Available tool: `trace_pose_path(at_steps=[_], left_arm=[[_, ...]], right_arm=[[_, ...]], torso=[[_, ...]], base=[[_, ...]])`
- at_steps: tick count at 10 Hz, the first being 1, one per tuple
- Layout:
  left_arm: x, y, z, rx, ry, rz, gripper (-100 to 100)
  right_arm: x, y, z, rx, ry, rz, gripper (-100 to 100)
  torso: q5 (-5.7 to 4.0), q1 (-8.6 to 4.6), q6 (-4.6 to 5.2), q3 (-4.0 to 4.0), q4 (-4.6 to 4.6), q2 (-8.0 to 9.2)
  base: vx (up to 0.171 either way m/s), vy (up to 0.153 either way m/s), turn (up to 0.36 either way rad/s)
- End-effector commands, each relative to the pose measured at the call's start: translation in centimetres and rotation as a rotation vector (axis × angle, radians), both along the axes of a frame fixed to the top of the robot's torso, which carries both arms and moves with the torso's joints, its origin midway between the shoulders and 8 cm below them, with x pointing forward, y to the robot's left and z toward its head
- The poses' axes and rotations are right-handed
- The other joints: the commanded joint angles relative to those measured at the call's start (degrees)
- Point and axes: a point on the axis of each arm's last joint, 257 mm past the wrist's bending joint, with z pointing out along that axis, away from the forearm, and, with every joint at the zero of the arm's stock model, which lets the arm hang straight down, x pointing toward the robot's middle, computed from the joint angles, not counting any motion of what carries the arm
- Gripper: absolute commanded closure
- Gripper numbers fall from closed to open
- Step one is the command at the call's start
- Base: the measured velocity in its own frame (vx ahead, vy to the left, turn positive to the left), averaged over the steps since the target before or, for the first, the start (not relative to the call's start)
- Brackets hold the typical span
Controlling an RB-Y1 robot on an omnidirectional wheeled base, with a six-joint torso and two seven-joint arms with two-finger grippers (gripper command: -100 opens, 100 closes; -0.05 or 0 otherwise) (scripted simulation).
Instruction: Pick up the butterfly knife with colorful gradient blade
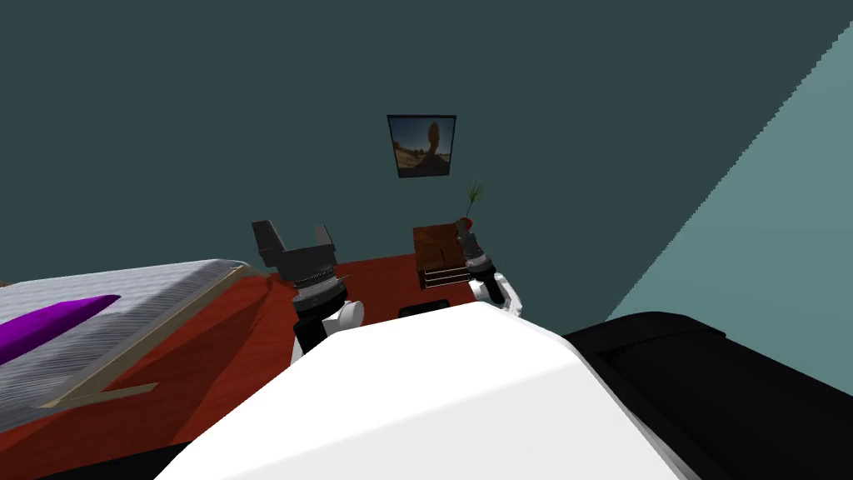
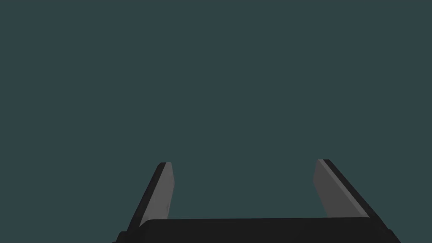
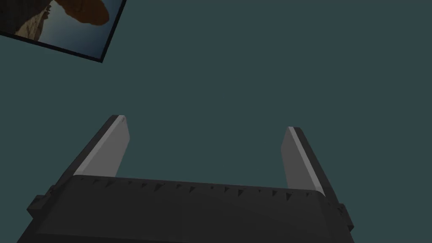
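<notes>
Left pincer [image 2: 244, 162] parted — red floor [image 1: 375, 283].

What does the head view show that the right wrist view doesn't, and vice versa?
Head view adds the grey-covered bed with a purple pillow, the brown wooden nightstand, the red-brown floor and the left gripper, open. Right wrist view adds a close look at the right gripper, fingers standing apart. Both: the right gripper, the framed landscape picture and the dark teal wall.
</notes>
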Motion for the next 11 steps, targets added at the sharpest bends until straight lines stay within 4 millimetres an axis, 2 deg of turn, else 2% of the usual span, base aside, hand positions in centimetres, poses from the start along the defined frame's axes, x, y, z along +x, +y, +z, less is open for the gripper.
trace_pose_path(at_steps=[1,2,4,5,6,7,8,9,10,11], left_arm=[[0.0,0.0,0.0,0.0,0.0,0.0,0],[0.0,0.0,0.0,0.0,0.0,0.0,0],[0.0,0.0,0.0,0.0,0.0,0.0,0],[0.0,0.0,0.0,0.0,0.0,0.0,0],[0.0,0.0,0.0,0.0,0.0,0.0,0],[0.0,0.0,0.0,0.0,0.0,0.0,0],[0.0,0.0,0.0,0.0,0.0,0.0,0],[0.0,0.0,0.0,0.0,0.0,0.0,0],[0.0,0.0,0.0,0.0,0.0,0.0,0],[0.0,0.0,0.0,0.0,0.0,0.0,0]], right_arm=[[0.9,1.4,-2.2,-0.081,0.03,0.013,-100],[1.0,1.3,-2.6,-0.083,0.039,0.011,-100],[1.9,3.8,-6.2,-0.211,0.086,0.042,-100],[2.2,3.8,-7.3,-0.233,0.102,0.036,-100],[2.4,5.0,-9.3,-0.3,0.125,0.054,-100],[2.5,5.0,-9.9,-0.315,0.133,0.051,-100],[2.6,6.2,-11.7,-0.386,0.144,0.071,-100],[2.8,6.2,-12.7,-0.403,0.161,0.068,-100],[2.7,7.3,-14.3,-0.47,0.167,0.09,-100],[2.8,7.2,-15.7,-0.495,0.188,0.086,-100]], torso=[[0.0,0.0,0.0,0.0,0.0,0.0],[0.02,0.05,-0.04,-0.02,-0.01,-0.02],[0.01,0.03,-0.03,-0.03,-0.01,-0.05],[0.01,0.01,-0.06,-0.02,-0.01,-0.03],[0.0,-0.02,0.01,-0.02,-0.01,-0.03],[0.0,-0.02,-0.03,-0.02,-0.01,-0.04],[0.01,0.01,0.02,-0.03,-0.01,-0.05],[0.01,0.02,-0.03,-0.04,-0.01,-0.06],[0.01,0.03,0.02,-0.03,-0.01,-0.05],[0.01,0.02,-0.04,-0.03,-0.01,-0.06]], base=[[-0.01,-0.031,0.217],[-0.007,-0.032,0.105],[-0.009,-0.048,0.328],[-0.017,-0.053,0.142],[-0.01,-0.054,0.234],[-0.005,-0.044,0.14],[-0.01,-0.04,0.276],[-0.013,-0.041,0.15],[-0.017,-0.045,0.301],[-0.009,-0.047,0.148]])
